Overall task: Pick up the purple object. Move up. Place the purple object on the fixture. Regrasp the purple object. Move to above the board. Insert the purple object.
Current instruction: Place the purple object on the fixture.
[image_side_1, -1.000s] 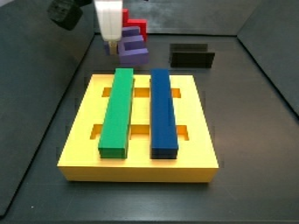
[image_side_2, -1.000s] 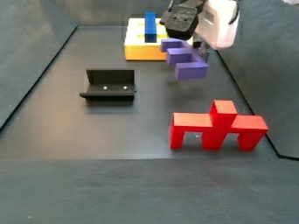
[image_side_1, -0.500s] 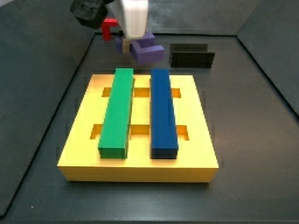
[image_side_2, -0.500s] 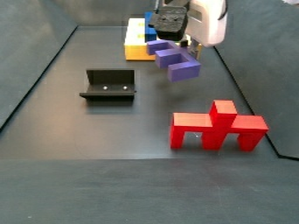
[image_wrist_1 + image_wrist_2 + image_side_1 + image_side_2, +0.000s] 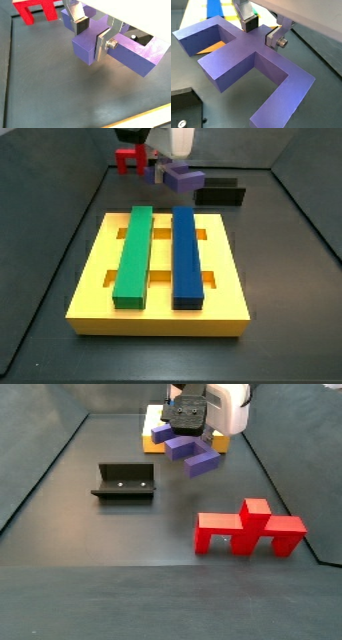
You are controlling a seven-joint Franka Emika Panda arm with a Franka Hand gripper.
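The gripper (image 5: pixel 187 422) hangs in the air with its jaws clamped on the purple object (image 5: pixel 191 448), lifted clear of the counter (image 5: pixel 134 544). In a side view the fixture (image 5: pixel 124 481) sits lower, to its left and nearer, with the piece's long bar tilted.

gripper (image 5: pixel 91 34) | raised off floor | jaws clamped on purple object (image 5: pixel 127 47)

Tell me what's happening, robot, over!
Hand shut on purple piece, held in the air. Fixture empty. Nothing in the way.
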